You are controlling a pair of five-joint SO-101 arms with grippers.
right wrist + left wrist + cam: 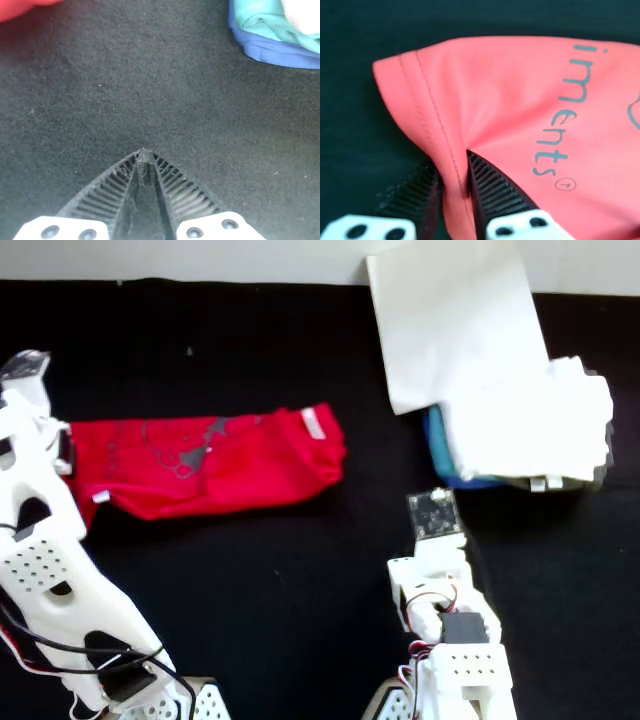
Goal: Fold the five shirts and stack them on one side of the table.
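Observation:
A red shirt (pixel 205 462) with grey print lies partly folded across the left half of the black table. My left gripper (pixel 454 170) is shut on the red shirt's (pixel 520 115) hemmed edge at its left end, with the cloth pinched between the ribbed fingers (pixel 492 187). At the right rear, a stack of folded shirts (pixel 525 430) has white cloth on top and teal and blue layers below (pixel 270 35). My right gripper (pixel 145 156) is shut on nothing, low over bare tabletop in front of the stack.
A large white sheet (pixel 455 320) lies at the back right, partly over the stack. The black cloth tabletop (pixel 260 590) is bare between the arms. The left arm's white body (pixel 50 570) stands along the left edge.

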